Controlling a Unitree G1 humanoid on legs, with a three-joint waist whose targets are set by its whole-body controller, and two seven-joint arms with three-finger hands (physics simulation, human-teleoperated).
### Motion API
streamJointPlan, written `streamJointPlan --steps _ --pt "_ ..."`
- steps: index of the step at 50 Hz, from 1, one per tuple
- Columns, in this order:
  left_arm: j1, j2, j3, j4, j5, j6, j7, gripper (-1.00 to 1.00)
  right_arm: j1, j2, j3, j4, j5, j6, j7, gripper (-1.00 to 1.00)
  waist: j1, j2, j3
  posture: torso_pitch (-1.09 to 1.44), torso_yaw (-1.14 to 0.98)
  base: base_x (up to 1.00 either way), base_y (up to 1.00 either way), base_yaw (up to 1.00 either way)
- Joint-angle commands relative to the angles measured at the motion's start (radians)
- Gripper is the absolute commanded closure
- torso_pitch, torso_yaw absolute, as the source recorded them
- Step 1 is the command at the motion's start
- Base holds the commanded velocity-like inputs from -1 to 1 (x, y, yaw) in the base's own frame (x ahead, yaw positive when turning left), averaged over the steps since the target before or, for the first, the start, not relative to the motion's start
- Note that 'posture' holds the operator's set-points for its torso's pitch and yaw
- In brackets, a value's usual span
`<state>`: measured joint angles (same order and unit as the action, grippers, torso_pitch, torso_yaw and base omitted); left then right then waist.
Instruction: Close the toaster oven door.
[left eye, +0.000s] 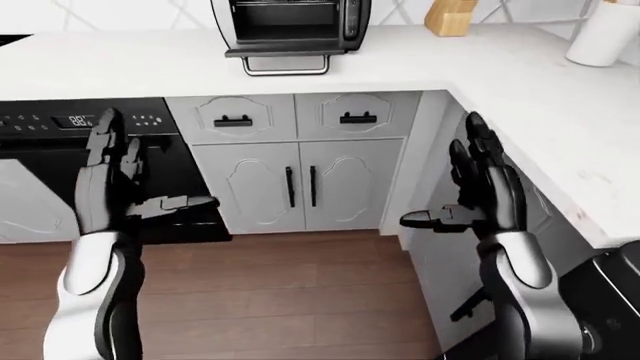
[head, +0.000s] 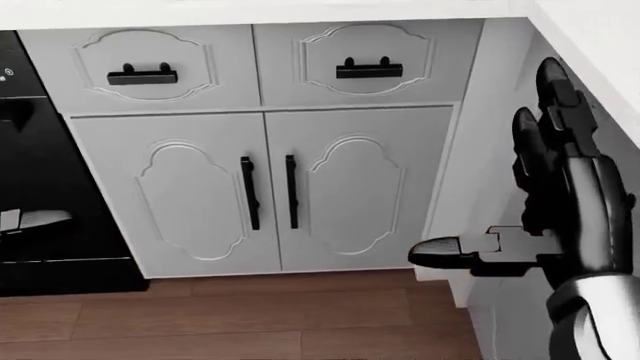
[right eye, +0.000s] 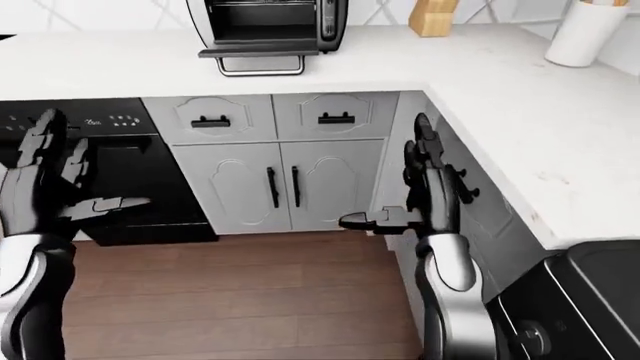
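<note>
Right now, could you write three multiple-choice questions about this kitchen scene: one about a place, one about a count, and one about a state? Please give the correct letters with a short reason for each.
1. Where does the toaster oven stand in the left-eye view?
A. On the white counter, near the top of the view
B. On the wooden floor
C. Inside the lower cabinet

2. How many drawers with black handles lie directly under the counter, below the toaster oven?
A. One
B. Two
C. Four

3. What is the state of the toaster oven door?
A. Shut
B. Removed
C. Folded down, open

Answers:
1. A, it sits on the countertop above the drawers.
2. B, the left drawer and the right drawer lie side by side.
3. C, the door lies flat and the dark interior shows; the left hand and the right hand are open and low, far from it.
</note>
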<state>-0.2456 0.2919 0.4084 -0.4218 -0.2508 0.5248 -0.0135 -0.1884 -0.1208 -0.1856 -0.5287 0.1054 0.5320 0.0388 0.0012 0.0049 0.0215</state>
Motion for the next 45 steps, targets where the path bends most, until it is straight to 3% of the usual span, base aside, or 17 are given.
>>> streamJointPlan --steps 1,9,17,30,36,41,42,44,45 --pt "-0.034 0.027 0.017 -0.022 -0.026 -0.014 0.011 -1.0 -0.036 -0.015 -0.008 -0.061 0.012 0.014 -0.003 -1.0 0.0 0.003 -0.016 0.0 0.0 0.0 0.0 0.0" --pt "-0.085 0.116 0.081 -0.065 -0.113 0.062 0.058 -1.0 -0.107 -0.068 -0.064 -0.121 0.046 0.102 -0.017 -1.0 0.0 0.007 -0.01 0.0 0.0 0.0 0.0 0.0" --pt "-0.104 0.173 0.11 -0.02 -0.141 0.045 0.068 -1.0 -0.167 -0.127 -0.115 -0.166 0.086 0.172 -0.03 -1.0 0.002 0.009 -0.006 0.0 0.0 0.0 0.0 0.0" --pt "-0.108 0.239 0.163 0.026 -0.16 0.016 0.063 -1.0 -0.223 -0.202 -0.164 -0.149 0.128 0.193 -0.056 -1.0 0.002 0.008 -0.002 0.0 0.0 0.0 0.0 0.0" --pt "-0.104 0.261 0.175 0.051 -0.163 -0.005 0.072 -1.0 -0.221 -0.21 -0.16 -0.139 0.132 0.182 -0.064 -1.0 0.001 0.009 0.0 0.0 0.0 0.0 0.0 0.0" --pt "-0.108 0.267 0.174 0.065 -0.156 -0.012 0.081 -1.0 -0.217 -0.21 -0.157 -0.141 0.129 0.178 -0.064 -1.0 0.001 0.008 -0.002 0.0 0.0 0.0 0.0 0.0" --pt "-0.107 0.268 0.175 0.064 -0.158 -0.011 0.081 -1.0 -0.212 -0.21 -0.152 -0.143 0.124 0.175 -0.061 -1.0 0.001 0.012 -0.025 0.0 0.0 0.09 0.0 0.0" --pt "-0.107 0.268 0.177 0.066 -0.16 -0.012 0.082 -1.0 -0.216 -0.209 -0.154 -0.146 0.125 0.179 -0.06 -1.0 0.001 0.011 0.002 0.0 0.0 0.12 0.02 0.0" --pt "-0.106 0.268 0.176 0.065 -0.16 -0.013 0.082 -1.0 -0.215 -0.209 -0.155 -0.146 0.125 0.179 -0.06 -1.0 0.0 0.012 0.004 0.0 0.0 0.12 0.02 0.0"
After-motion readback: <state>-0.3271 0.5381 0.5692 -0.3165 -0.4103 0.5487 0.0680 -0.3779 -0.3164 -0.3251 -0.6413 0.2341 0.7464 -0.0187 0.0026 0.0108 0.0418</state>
